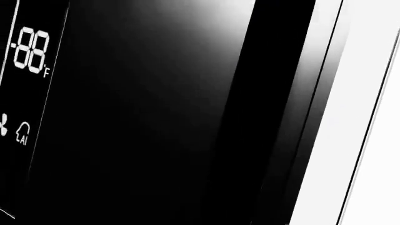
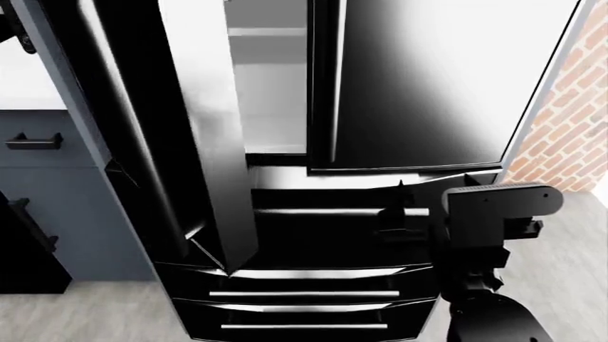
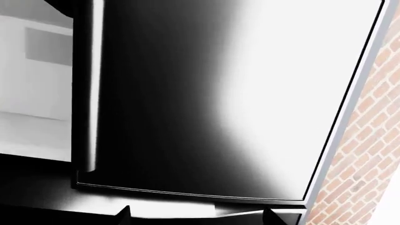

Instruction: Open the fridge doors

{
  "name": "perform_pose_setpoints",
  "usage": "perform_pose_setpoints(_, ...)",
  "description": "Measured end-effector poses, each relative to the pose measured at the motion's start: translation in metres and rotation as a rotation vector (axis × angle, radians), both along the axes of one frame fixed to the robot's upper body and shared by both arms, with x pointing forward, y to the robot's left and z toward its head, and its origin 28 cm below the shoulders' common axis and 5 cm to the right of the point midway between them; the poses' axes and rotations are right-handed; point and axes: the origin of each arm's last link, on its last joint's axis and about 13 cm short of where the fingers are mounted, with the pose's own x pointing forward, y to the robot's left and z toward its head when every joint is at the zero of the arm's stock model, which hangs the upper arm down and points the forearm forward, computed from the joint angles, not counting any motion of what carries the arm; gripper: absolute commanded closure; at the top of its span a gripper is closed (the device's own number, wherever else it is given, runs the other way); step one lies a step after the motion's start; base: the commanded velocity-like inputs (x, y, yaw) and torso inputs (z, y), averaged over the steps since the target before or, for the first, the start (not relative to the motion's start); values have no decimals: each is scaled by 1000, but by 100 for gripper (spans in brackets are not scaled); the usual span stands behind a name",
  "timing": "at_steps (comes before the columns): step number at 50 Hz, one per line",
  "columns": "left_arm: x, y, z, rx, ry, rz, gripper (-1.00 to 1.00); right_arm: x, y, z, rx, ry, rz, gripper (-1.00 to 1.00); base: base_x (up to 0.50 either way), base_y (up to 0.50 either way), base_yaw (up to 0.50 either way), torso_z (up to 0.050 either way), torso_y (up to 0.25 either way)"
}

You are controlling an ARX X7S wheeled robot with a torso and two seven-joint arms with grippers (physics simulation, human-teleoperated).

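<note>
The left fridge door [image 2: 142, 142] stands swung out, and white shelves [image 2: 270, 85] show in the gap beside it. The right fridge door [image 2: 428, 85] is flush against the fridge, with its slim vertical handle [image 2: 325, 85] along its inner edge. My right gripper [image 2: 399, 208] hangs open just below that door's bottom edge. In the right wrist view its two fingertips [image 3: 125, 214] stand wide apart with nothing between them, under the right door [image 3: 218, 93] and its handle [image 3: 93, 93]. The left wrist view is filled by a glossy black door panel [image 1: 156, 117] with a lit temperature display [image 1: 30, 50]. My left gripper just shows in the top-left corner of the head view.
Wide black drawers [image 2: 304, 292] with horizontal silver handles sit below the doors. Grey-blue cabinets [image 2: 38, 178] with black handles stand at the left. A brick wall [image 2: 574, 128] rises at the right, also seen from the right wrist [image 3: 368, 140]. Grey floor [image 2: 95, 313] lies in front.
</note>
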Motion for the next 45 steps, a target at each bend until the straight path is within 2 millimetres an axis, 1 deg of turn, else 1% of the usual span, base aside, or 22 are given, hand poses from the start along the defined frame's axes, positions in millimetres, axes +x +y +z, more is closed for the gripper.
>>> perform_pose_setpoints(10,-17,13,21,-141,-109,104,100,0,1,0,0,0,8,-100,5,0,3,2,3)
perform_pose_setpoints(26,-38,33,33,-297,-174,305,100,1,2,-3,4,5,20,-100,6,3,1,3,2)
perform_pose_setpoints(27,-39,35,34,-309,-176,318,-100,1,2,-3,5,6,20,-100,0,4,0,10,10)
perform_pose_setpoints(29,-40,42,42,-445,-198,310,-100,1,2,-4,5,6,21,-100,0,0,0,0,0)
perform_pose_setpoints(32,-43,55,51,-579,-234,349,-100,1,2,-5,6,10,22,-100,4,0,-2,4,0)
perform_pose_setpoints(39,-45,66,51,-593,-237,315,-100,2,2,-7,9,16,27,-100,4,0,-1,1,0)
perform_pose_setpoints(45,-46,71,48,-620,-278,323,-100,2,3,-8,11,19,32,-100,0,0,3,0,4)
